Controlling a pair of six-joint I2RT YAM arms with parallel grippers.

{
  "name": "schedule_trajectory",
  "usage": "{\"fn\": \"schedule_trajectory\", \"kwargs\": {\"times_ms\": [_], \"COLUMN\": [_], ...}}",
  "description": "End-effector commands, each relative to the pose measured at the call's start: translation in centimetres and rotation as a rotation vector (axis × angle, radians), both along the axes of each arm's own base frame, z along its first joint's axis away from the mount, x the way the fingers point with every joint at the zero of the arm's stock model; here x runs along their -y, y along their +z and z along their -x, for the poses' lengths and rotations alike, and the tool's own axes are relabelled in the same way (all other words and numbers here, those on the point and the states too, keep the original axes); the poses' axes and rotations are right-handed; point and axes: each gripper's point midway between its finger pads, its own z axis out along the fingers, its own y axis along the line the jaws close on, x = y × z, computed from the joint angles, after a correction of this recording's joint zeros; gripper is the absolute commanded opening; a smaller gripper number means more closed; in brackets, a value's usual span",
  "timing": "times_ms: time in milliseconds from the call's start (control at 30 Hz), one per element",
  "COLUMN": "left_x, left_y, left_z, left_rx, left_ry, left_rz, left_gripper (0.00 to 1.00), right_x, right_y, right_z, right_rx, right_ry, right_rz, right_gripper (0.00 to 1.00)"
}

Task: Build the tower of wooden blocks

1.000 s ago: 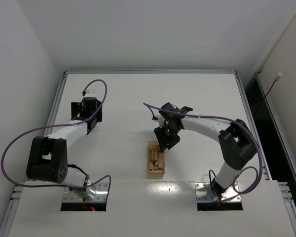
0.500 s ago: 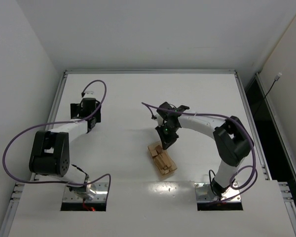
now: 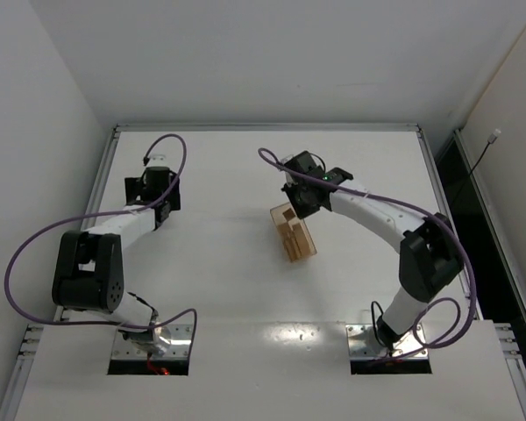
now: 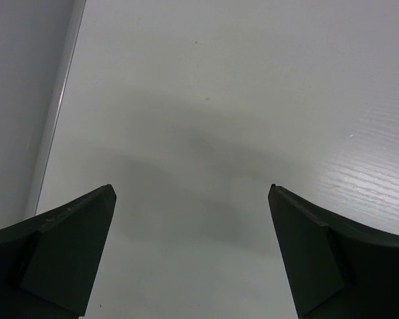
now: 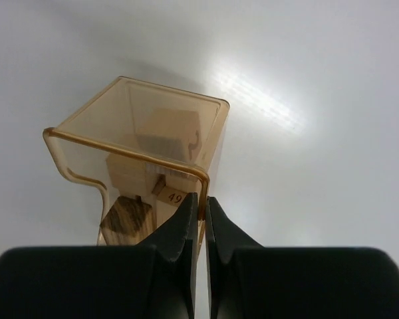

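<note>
Translucent tan tray [image 5: 136, 109] pinched by right fingers [image 5: 176, 242]; label [image 5: 175, 197] reads "49".

The left arm [image 3: 114, 230] and the right arm [image 3: 368, 215] share one build: white link shells between bulky black joint housings, with a purple cable [image 3: 9, 274] looping loosely along each. Their bases stand on bare metal plates [image 3: 182, 333] dotted with screws at the near edge. The fingers [image 4: 66, 252] are matte black wedges.
</note>
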Motion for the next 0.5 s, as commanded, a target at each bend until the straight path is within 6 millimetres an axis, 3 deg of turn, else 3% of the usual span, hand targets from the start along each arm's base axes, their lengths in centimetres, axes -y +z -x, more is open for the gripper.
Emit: {"fn": "schedule_trajectory", "kwargs": {"times_ms": [0, 167, 267, 467], "left_x": [-0.2, -0.5, -1.4, -3.7], "left_y": [1.6, 1.6, 2.4, 2.4], "left_z": [-0.7, 0.1, 0.2, 0.9], "left_rx": [0.046, 0.014, 0.027, -0.005], "left_ry": [0.027, 0.049, 0.075, 0.129], "left_rz": [0.031, 0.023, -0.004, 0.028], "left_gripper": [0.99, 0.99, 0.99, 0.99], "right_x": [-0.2, -1.6, -2.5, -3.6], "right_y": [5.2, 7.2, 7.7, 6.4], "right_z": [-7.0, -11.7, -13.2, -14.7], "right_rx": [0.294, 0.474, 0.58, 0.716], "right_ry": [-0.007, -0.003, 0.038, 0.105], "right_rz": [0.044, 0.048, 0.09, 0.211], "right_gripper": [0.0, 0.0, 0.0, 0.0]}}
